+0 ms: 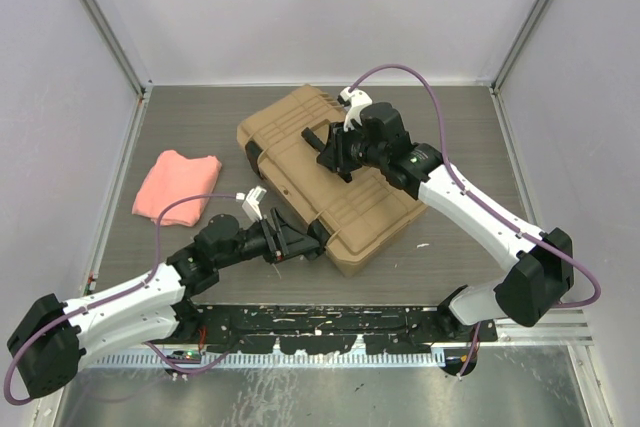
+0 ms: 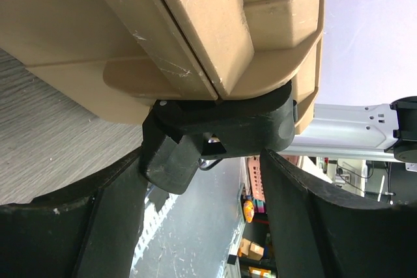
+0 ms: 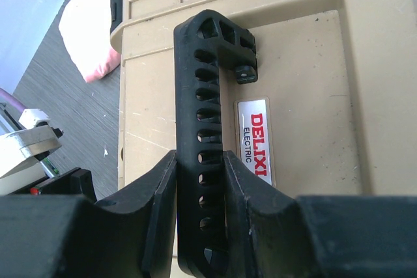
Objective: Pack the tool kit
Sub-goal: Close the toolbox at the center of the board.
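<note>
The tan ribbed case (image 1: 370, 212) of the tool kit lies with its lid shut in the middle of the table. My right gripper (image 1: 335, 155) is over its top, shut on the black slotted carry handle (image 3: 199, 83); its fingers (image 3: 156, 193) press both sides of the handle beside the red-lettered label (image 3: 254, 138). My left gripper (image 1: 300, 237) is at the case's near-left edge, open. In the left wrist view its fingertips (image 2: 117, 213) stand wide apart right below a black latch (image 2: 228, 122), whose flap hangs between them. The lid seam (image 2: 195, 63) runs above the latch.
A folded pink cloth (image 1: 178, 185) lies on the table to the left of the case. A second black latch (image 1: 250, 152) sits on the case's left edge. Grey walls close the table at the left, back and right.
</note>
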